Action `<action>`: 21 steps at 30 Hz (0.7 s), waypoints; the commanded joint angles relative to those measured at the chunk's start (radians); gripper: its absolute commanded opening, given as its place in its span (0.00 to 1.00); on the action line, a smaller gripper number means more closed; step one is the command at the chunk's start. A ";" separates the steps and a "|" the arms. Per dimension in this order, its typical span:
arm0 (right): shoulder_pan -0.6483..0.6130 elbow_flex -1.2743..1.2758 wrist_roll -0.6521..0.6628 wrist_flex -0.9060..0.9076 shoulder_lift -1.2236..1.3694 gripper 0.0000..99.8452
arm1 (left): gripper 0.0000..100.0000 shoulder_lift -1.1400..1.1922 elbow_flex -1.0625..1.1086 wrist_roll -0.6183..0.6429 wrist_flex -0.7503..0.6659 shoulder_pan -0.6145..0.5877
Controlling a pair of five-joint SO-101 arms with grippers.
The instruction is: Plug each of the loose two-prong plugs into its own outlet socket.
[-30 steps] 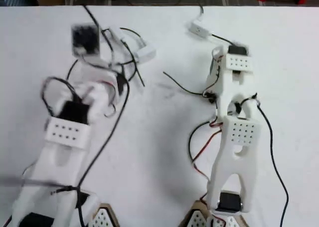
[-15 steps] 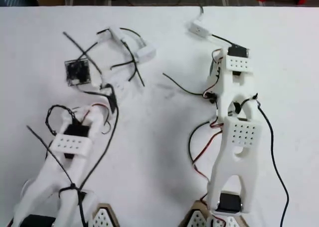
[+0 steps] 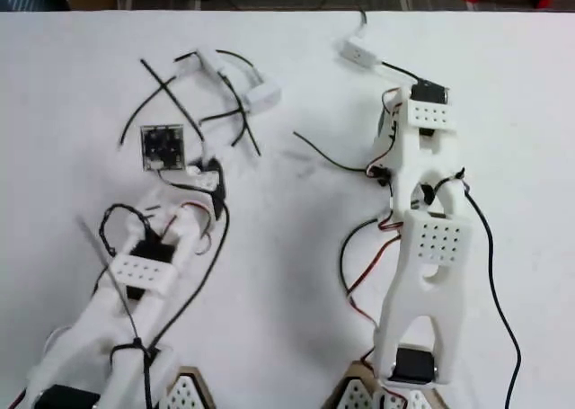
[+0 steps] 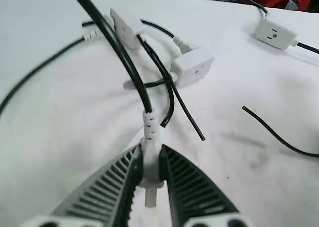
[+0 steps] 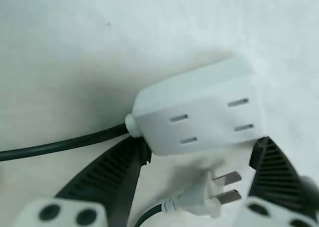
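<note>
My left gripper (image 4: 149, 159) is shut on a white plug (image 4: 149, 137) whose black cord (image 4: 117, 47) runs away over the table. Beyond it lie a white outlet block (image 4: 192, 67) and a second white block (image 4: 124, 25) among tangled cords. In the high view the left gripper (image 3: 202, 157) sits just short of that outlet block (image 3: 260, 94). My right gripper (image 5: 202, 147) is open, its fingers either side of a white outlet block (image 5: 199, 117) lying on the table. A loose white two-prong plug (image 5: 204, 194) lies close beside that block, prongs bare.
Another white outlet (image 3: 359, 51) with a black cord lies at the far side, just beyond the right arm's end (image 3: 418, 99). A loose black wire (image 3: 328, 157) crosses the middle. The table's far edge (image 3: 287, 12) is close behind the outlets.
The left arm has drawn back toward the near edge and a little to the right, with the cord following it. The right arm has stayed still.
</note>
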 commanded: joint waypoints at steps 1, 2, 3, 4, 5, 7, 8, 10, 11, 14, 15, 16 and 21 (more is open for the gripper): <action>-0.005 0.009 0.006 -0.021 -0.016 0.32 | 0.02 -0.018 -0.044 -0.118 -0.023 -0.025; -0.005 0.009 0.006 -0.021 -0.016 0.32 | 0.02 -0.018 -0.051 -0.075 -0.026 -0.035; -0.005 0.009 0.006 -0.021 -0.016 0.32 | 0.02 -0.018 -0.055 -0.020 -0.041 -0.044; -0.005 0.009 0.006 -0.021 -0.016 0.32 | 0.02 -0.018 -0.055 0.018 -0.055 -0.050; -0.007 0.009 0.006 -0.021 -0.016 0.32 | 0.02 -0.016 -0.057 0.041 -0.068 -0.056; -0.007 0.009 0.006 -0.021 -0.016 0.32 | 0.02 -0.016 -0.069 0.049 -0.066 -0.062; -0.007 0.009 0.006 -0.021 -0.016 0.32 | 0.02 -0.015 -0.069 0.051 -0.068 -0.064; -0.007 0.009 0.006 -0.021 -0.016 0.32 | 0.02 -0.015 -0.069 0.052 -0.071 -0.064; -0.007 0.009 0.006 -0.021 -0.016 0.32 | 0.02 -0.015 -0.072 0.061 -0.072 -0.064; -0.007 0.009 0.006 -0.022 -0.016 0.32 | 0.02 -0.016 -0.074 0.146 -0.072 -0.061; -0.007 0.009 0.006 -0.022 -0.016 0.32 | 0.02 -0.018 -0.075 0.167 -0.072 -0.054; -0.007 0.009 0.006 -0.022 -0.016 0.32 | 0.02 -0.019 -0.077 0.181 -0.075 -0.050; -0.007 0.009 0.006 -0.022 -0.016 0.32 | 0.02 -0.022 -0.069 0.020 -0.114 -0.038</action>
